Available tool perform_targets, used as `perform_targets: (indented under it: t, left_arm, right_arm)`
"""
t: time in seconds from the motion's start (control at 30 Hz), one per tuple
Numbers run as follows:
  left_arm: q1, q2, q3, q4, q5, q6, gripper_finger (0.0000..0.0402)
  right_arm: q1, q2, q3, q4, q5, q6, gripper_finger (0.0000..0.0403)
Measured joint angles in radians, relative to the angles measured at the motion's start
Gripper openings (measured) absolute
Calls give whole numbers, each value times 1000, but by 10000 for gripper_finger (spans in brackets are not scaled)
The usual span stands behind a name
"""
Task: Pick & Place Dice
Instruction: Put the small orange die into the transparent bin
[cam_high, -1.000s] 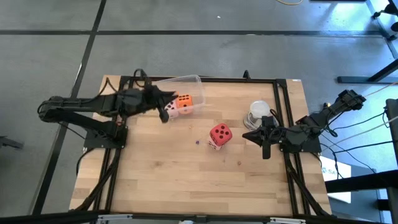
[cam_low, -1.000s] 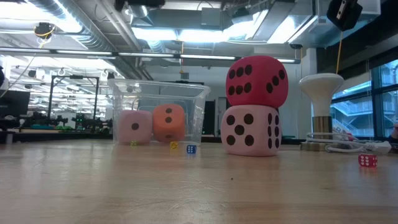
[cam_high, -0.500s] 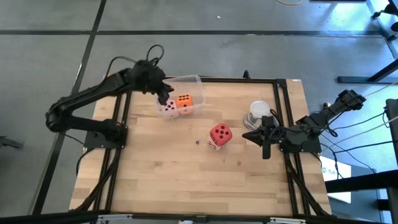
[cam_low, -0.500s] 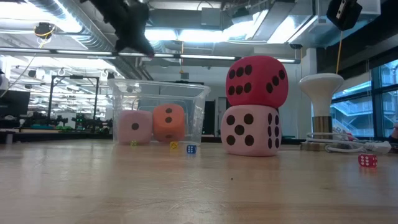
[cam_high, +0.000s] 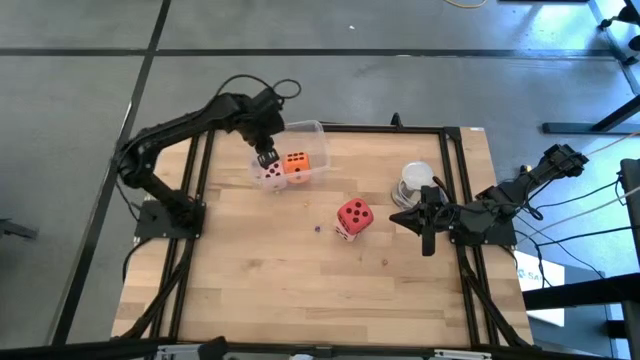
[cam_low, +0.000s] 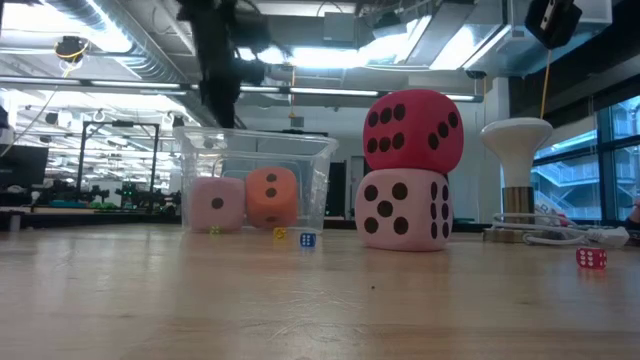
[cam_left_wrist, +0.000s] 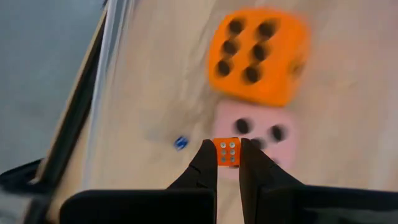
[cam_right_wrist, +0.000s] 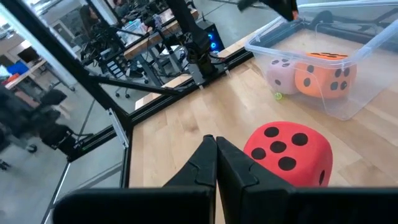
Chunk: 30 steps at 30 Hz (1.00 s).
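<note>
Wooden table (cam_high: 300, 270) carries a clear tub (cam_high: 296, 155) at its far edge, holding an orange die (cam_left_wrist: 257, 53) and a pale pink die (cam_left_wrist: 255, 134) side by side. Left gripper (cam_left_wrist: 225, 163) hangs directly above the tub, pinching a tiny orange die (cam_left_wrist: 226, 151), the pale pink die straight below. Red die (cam_high: 353, 214) sits stacked on another pale pink die (cam_low: 403, 209), beside the tub. Right gripper (cam_right_wrist: 215, 154) waits closed, empty, near that stack.

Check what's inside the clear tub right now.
The clear tub holds an orange die and a pink die, side by side. The tub floor beneath them is see-through.
</note>
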<state>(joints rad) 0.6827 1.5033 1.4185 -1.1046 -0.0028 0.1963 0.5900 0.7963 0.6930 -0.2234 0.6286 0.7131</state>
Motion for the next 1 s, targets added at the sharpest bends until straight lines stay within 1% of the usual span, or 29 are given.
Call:
perform_targets:
  t: [0.13,0.2,0.37,0.53,0.63,0.83,0.93,1.0]
  left_arm:
    - [0,65,0,-43,-108,47,8]
    - [0,93,0,-67,-132,53,8]
    - [0,139,0,-120,-131,62,8]
    - [0,144,0,-135,-121,75,8]
    - [0,144,0,-135,-97,111,8]
    - [0,144,0,-126,-93,130,8]
    - [0,144,0,-115,-126,120,21]
    - [-6,144,0,-103,-143,130,40]
  right_arm:
    - [0,0,0,0,19,27,2]
    - [0,0,0,0,19,39,2]
    - [-2,0,0,0,19,55,2]
    - [-14,0,0,11,19,69,2]
    - [-23,0,0,18,22,85,2]
    - [-47,0,0,22,81,169,2]
    - [-60,0,0,22,82,205,2]
    - [-63,0,0,22,82,224,2]
